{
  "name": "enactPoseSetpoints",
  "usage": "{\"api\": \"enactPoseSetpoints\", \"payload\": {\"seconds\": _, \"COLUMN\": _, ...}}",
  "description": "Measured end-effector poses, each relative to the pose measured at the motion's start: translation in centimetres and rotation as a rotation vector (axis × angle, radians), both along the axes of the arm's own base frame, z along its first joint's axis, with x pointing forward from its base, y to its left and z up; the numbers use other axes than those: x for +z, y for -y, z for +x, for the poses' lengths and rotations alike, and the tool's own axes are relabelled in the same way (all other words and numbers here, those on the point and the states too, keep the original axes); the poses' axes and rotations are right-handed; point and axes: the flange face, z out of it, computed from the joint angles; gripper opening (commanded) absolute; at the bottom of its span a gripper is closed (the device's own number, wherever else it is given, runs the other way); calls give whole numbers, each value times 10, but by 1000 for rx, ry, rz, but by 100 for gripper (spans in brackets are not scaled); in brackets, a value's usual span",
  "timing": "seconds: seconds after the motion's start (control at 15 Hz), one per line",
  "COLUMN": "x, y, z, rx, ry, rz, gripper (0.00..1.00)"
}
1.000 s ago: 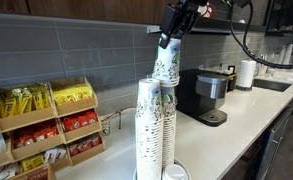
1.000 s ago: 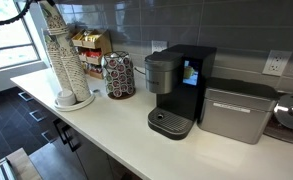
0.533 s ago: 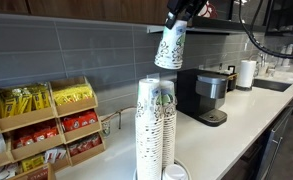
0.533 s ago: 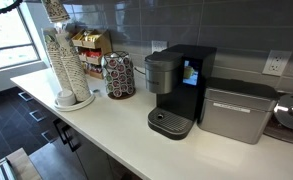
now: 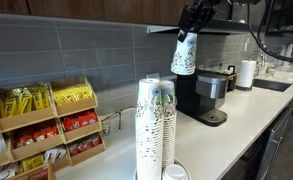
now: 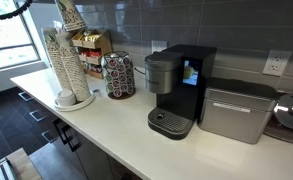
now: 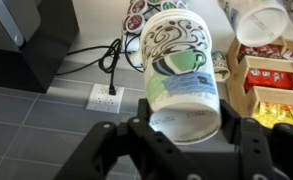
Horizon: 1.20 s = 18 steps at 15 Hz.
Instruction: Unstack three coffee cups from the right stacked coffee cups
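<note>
My gripper (image 5: pixel 191 28) is shut on a few nested white coffee cups with greenish print (image 5: pixel 184 56), held high in the air, clear of the stacks. In the wrist view the cups sit between the two black fingers (image 7: pixel 183 128), their base towards the camera. Two tall stacks of cups stand side by side on a plate in both exterior views. The greenish stack (image 5: pixel 165 128) is nearer the coffee machine, with its twin (image 5: pixel 146 125) beside it. They also show in an exterior view (image 6: pixel 70 62), where the held cups are above them. A stack's closed top (image 7: pixel 258 20) shows in the wrist view.
A black coffee machine (image 5: pixel 208 95) (image 6: pixel 176 88) stands on the white counter. A wooden snack rack (image 5: pixel 46 125), a pod carousel (image 6: pixel 118 75), a metal box (image 6: pixel 236 110), a paper towel roll (image 5: pixel 246 74) and a sink (image 5: pixel 272 85) are along the counter.
The gripper has lifted the cups off the top of the stack and carried them up and sideways towards the coffee machine.
</note>
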Motion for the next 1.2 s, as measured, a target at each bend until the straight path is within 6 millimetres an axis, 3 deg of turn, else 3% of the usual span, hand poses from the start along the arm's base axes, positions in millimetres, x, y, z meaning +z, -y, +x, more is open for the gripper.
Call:
{"api": "enactPoseSetpoints", "payload": {"seconds": 0.4, "x": -76, "y": 49, "z": 15, "rx": -86, "ry": -124, "rz": -8, "gripper": 42}}
{"api": "enactPoseSetpoints", "payload": {"seconds": 0.47, "x": -88, "y": 59, "z": 14, "rx": -92, "ry": -135, "rz": -6, "gripper": 67}}
{"api": "enactPoseSetpoints", "payload": {"seconds": 0.6, "x": -110, "y": 76, "z": 11, "rx": -110, "ry": -153, "rz": -1, "gripper": 67}}
{"api": "enactPoseSetpoints", "payload": {"seconds": 0.8, "x": -119, "y": 82, "z": 5, "rx": -116, "ry": -154, "rz": 0, "gripper": 67}}
{"api": "enactPoseSetpoints", "payload": {"seconds": 0.87, "x": -118, "y": 81, "z": 4, "rx": -116, "ry": -152, "rz": 0, "gripper": 42}}
{"api": "enactPoseSetpoints", "payload": {"seconds": 1.07, "x": -118, "y": 82, "z": 5, "rx": -117, "ry": -153, "rz": 0, "gripper": 42}}
{"api": "enactPoseSetpoints", "payload": {"seconds": 1.2, "x": -132, "y": 91, "z": 13, "rx": -137, "ry": -172, "rz": -13, "gripper": 42}}
